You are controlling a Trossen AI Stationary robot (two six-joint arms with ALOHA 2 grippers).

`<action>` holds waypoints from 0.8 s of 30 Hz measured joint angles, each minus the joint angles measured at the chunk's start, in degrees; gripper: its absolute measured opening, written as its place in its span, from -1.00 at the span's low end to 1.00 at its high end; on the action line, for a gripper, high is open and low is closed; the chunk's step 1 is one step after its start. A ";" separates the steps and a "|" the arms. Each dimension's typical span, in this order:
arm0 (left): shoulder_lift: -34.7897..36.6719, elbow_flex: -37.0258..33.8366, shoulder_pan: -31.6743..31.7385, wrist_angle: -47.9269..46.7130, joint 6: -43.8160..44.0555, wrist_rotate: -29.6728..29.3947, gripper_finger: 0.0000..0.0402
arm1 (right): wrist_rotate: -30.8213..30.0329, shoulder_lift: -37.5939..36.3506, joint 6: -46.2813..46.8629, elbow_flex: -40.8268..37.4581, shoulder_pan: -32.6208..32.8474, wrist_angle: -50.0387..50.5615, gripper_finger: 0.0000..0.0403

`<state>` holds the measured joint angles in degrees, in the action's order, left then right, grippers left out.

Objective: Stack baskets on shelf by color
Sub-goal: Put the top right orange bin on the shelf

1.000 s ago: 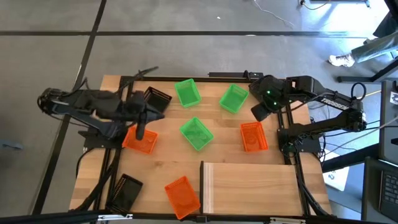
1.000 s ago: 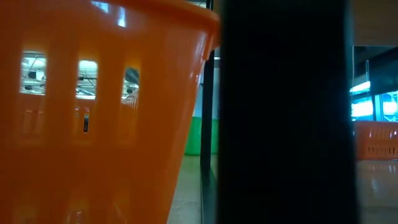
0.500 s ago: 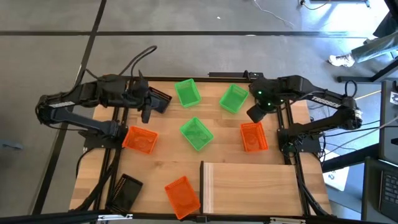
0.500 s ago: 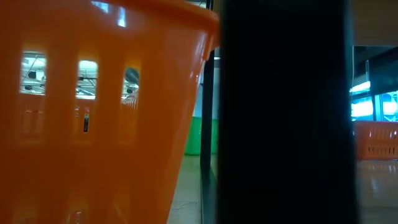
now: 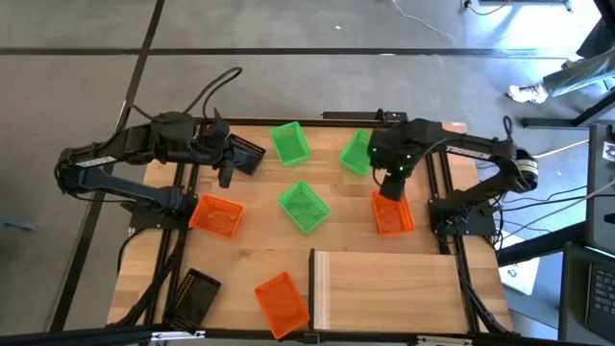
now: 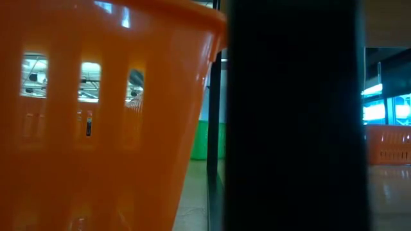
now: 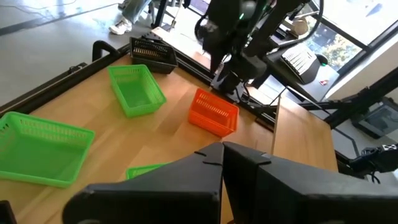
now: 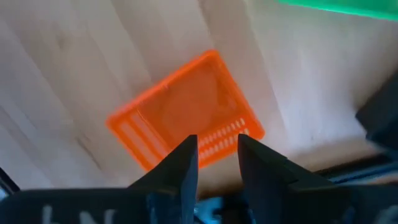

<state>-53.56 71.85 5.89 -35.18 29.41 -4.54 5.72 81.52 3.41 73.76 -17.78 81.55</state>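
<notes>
Three green baskets (image 5: pixel 289 142) (image 5: pixel 358 152) (image 5: pixel 304 206), three orange baskets (image 5: pixel 216 215) (image 5: pixel 282 300) (image 5: pixel 392 213) and black baskets (image 5: pixel 246 154) (image 5: pixel 195 296) stand on the tabletop. The pale shelf (image 5: pixel 384 288) lies at the near right. My right gripper (image 5: pixel 389 186) hangs open, pointing down, just above the far end of the right orange basket (image 8: pixel 186 112), touching nothing. My left gripper (image 5: pixel 226 175) is shut and empty, held high beside the far-left black basket. Another black basket (image 7: pixel 152 53) shows behind the right arm.
The black table frame rails (image 5: pixel 178 240) (image 5: pixel 452 250) run along both sides. In the low view an orange basket (image 6: pixel 96 115) and a dark post (image 6: pixel 292 115) block most of the sight. Bare wood lies between the middle green basket and the shelf.
My left gripper has swung from above the left orange basket toward the table's far edge and now stands beside the black basket. My right gripper has come down and toward the near edge, over the right orange basket. No basket has moved.
</notes>
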 joint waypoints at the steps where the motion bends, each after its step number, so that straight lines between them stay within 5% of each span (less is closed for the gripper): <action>1: 0.00 0.00 0.00 0.00 -0.02 0.00 -1.00 | -0.06 0.56 -2.83 -1.02 0.00 -0.50 -0.45; 8: 0.00 0.00 0.00 0.01 -0.06 0.00 -1.00 | -0.18 2.69 -15.90 -9.63 0.00 -8.34 -0.45; 13: 0.00 -0.02 0.00 0.02 -1.09 0.00 -1.00 | -5.99 3.64 -17.62 -14.15 0.02 -13.90 -0.45; 24: 0.00 -0.04 0.00 0.00 -1.53 -0.04 -1.00 | -6.35 3.97 -19.99 -20.69 0.02 -21.86 -0.45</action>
<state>-53.56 71.81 5.89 -35.18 27.88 -4.57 -0.62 85.49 -16.57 53.07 -17.76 59.70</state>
